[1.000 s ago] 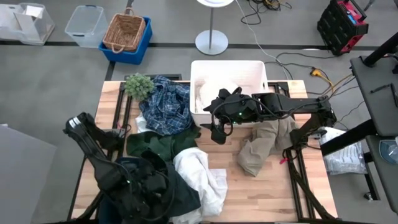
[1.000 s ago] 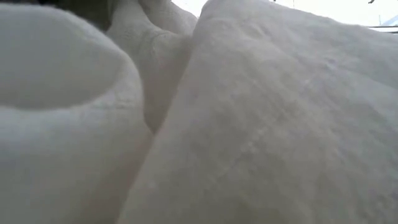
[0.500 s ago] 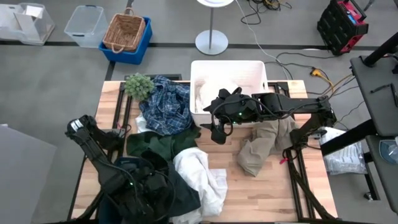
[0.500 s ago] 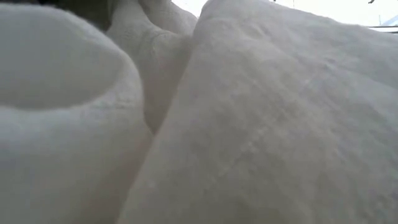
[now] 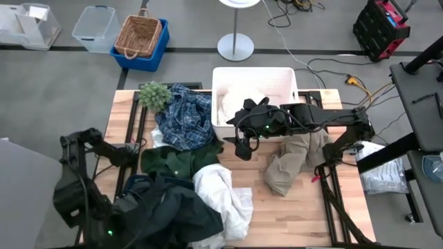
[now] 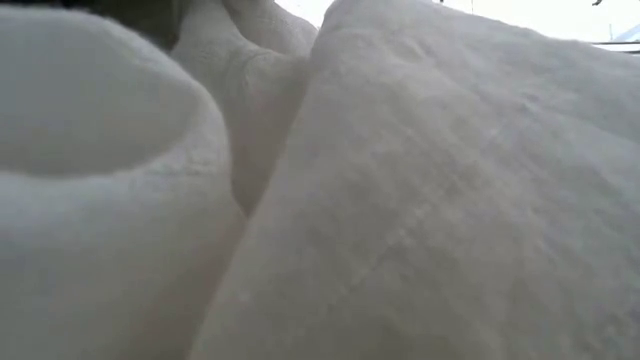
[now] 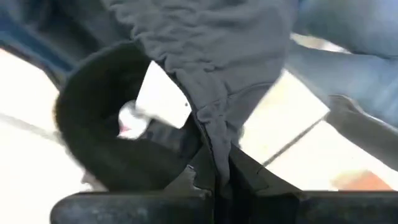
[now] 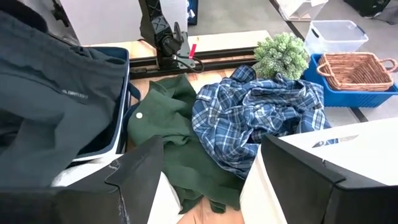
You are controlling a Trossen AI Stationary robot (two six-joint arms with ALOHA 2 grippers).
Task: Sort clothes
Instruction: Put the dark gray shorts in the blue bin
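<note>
The clothes lie heaped over the bench (image 5: 277, 204): dark grey garment (image 7: 205, 37) at the left arm's end, dark green shirt (image 5: 169, 160) and white garment (image 5: 225, 194) just beyond it, plaid shirt (image 5: 185, 117) farther off, khaki trousers (image 5: 291, 162) under the right arm.

Step in hand, as I read it: you've got the pick. Left gripper (image 7: 221, 177) has its fingers shut tight on a fold of the grey garment (the left wrist view shows cloth pinched right between the tips, a white label (image 7: 163, 99) just above them). In the high view that gripper itself is black against dark fabric at the near-left of the bench, so go by the wrist view.

Next move, prob.: let go of the grey piece and grip it again. It needs enough height to peel free, since the navy bin (image 8: 121, 106) and white garment lie against it and may drag along.

Right gripper (image 8: 205, 177) hangs with fingers wide apart, holding nothing, beside the white bin (image 5: 284, 77); green and plaid shirts lie ahead of its fingers. Plant (image 5: 154, 94) sits just past the plaid, well clear of your lift. Low view is blocked by white cloth (image 6: 400, 200).
</note>
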